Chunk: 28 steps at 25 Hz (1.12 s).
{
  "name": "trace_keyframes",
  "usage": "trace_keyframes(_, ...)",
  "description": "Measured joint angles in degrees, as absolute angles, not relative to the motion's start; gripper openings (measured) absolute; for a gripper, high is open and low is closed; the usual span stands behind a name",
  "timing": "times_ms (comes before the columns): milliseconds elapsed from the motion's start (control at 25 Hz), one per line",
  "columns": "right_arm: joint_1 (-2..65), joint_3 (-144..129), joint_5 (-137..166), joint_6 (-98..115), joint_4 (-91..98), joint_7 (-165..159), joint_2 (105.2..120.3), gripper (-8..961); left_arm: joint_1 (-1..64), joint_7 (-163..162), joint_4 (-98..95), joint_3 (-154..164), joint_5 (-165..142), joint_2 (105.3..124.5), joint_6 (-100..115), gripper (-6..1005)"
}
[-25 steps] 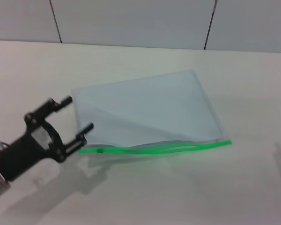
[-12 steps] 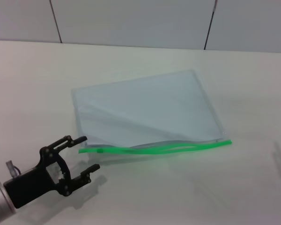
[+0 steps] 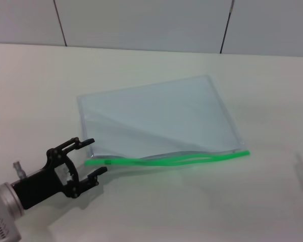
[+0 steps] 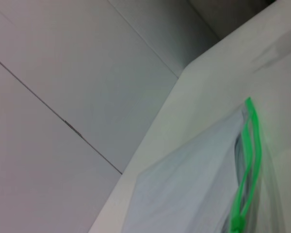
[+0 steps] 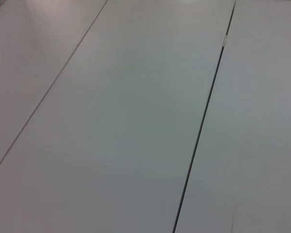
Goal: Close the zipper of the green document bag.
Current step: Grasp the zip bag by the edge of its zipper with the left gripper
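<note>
Gaping zipper (image 3: 166, 160), slider indistinct

Left arm (image 3: 10, 199) cut off by head view's lower-left edge. Green document bag (image 4: 194, 189) cut off at left wrist picture's edge, zipper (image 4: 245, 170) slider end blurred (tab barely readable). Right wrist view shows only wall panels (image 5: 136, 121).

even, soft overhead light fills the head view, bright without harsh glare. the left gripper (image 3: 93, 157) casts a pale, blurred shadow on the table (image 3: 192, 201) just beneath and behind its open fingers. edges look slightly soft throughout. in the left wrist view the zipper (image 4: 246, 165) is out of focus. the right wrist view shows flat, dim grey panels.
</note>
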<state>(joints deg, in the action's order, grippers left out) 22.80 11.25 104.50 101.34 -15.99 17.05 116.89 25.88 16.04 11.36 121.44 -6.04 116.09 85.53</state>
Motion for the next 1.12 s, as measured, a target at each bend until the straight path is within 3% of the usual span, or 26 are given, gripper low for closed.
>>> trace_keyframes(1120,22.76,11.07,104.50,102.04,-16.59,17.05,116.88,529,33.46,18.70,6.15,122.13,-8.20,116.08,70.50,671)
